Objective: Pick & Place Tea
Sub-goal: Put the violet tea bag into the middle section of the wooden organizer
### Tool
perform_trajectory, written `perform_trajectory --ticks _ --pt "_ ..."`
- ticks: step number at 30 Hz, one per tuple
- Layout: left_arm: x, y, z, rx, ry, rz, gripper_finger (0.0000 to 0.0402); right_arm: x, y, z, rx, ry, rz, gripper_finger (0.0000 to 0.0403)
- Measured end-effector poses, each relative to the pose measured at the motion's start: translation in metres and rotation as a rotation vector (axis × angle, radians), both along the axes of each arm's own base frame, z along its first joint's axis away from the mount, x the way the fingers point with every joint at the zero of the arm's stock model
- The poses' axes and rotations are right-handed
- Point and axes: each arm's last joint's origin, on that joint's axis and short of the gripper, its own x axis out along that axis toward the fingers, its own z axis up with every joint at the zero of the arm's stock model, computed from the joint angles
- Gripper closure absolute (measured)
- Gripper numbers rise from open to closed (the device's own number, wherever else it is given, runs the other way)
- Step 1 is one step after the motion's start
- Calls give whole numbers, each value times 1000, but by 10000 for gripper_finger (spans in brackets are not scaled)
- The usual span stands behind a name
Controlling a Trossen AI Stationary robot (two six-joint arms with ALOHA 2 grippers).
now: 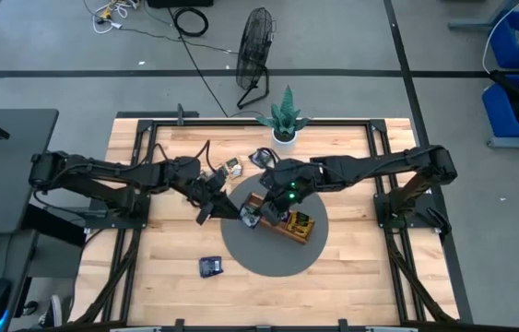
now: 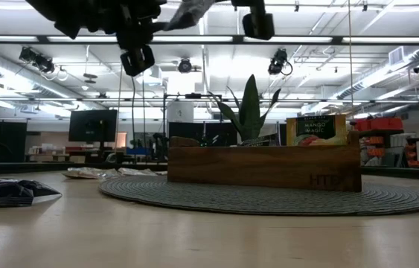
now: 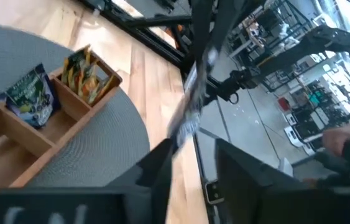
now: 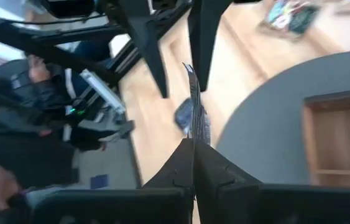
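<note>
The right gripper (image 4: 193,144), fingers pressed together on the edge of a thin pale grey tea sachet (image 4: 196,109), holds it in the air — beyond it the left gripper's (image 4: 173,53) fingers stand apart around the sachet's far end, above the round grey mat (image 1: 241,251) beside the long brown wooden tray (image 1: 277,224).

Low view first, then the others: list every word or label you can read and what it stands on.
"MANGO MAGIC": on the yellow sachet standing in the tray.
"HTP", faint: on the tray's front, right end.
Print on the dark sachet in the tray: too blurred to read.
Print on the loose sachet on the table: too small to read.
</note>
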Motion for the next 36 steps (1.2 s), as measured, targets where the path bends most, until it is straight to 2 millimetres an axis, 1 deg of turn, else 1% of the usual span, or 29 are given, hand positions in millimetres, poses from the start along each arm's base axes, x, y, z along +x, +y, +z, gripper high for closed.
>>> perform_trajectory --ticks 3,6,10,15,18,21,26,29,34,36 --pt "-1 7 0 -21 5 -34 242 -9 4 4 -69 16 -30 402" --pt "-2 12 -2 -33 22 -41 226 -18 7 4 -136 68 -60 402" --pt "-3 16 -1 -39 19 -41 222 -24 13 0 -186 127 -30 402" --pt "-5 15 1 -6 0 -35 221 -27 21 -6 -305 137 -25 403" --pt "-9 10 7 70 -34 25 230 -27 25 -13 -320 130 -9 403" --pt "-19 3 17 173 -70 102 247 -25 31 -25 -293 94 8 403" --pt "-41 -6 30 255 -71 179 275 -33 34 -53 -261 186 -9 403" --pt "-53 -10 36 305 -79 225 286 -35 33 -66 -267 195 -14 403" --pt "-69 -10 41 312 -63 276 293 -40 27 -82 -300 250 -31 403" --pt "-72 -10 44 307 -78 277 294 -42 25 -85 -338 276 -39 403"
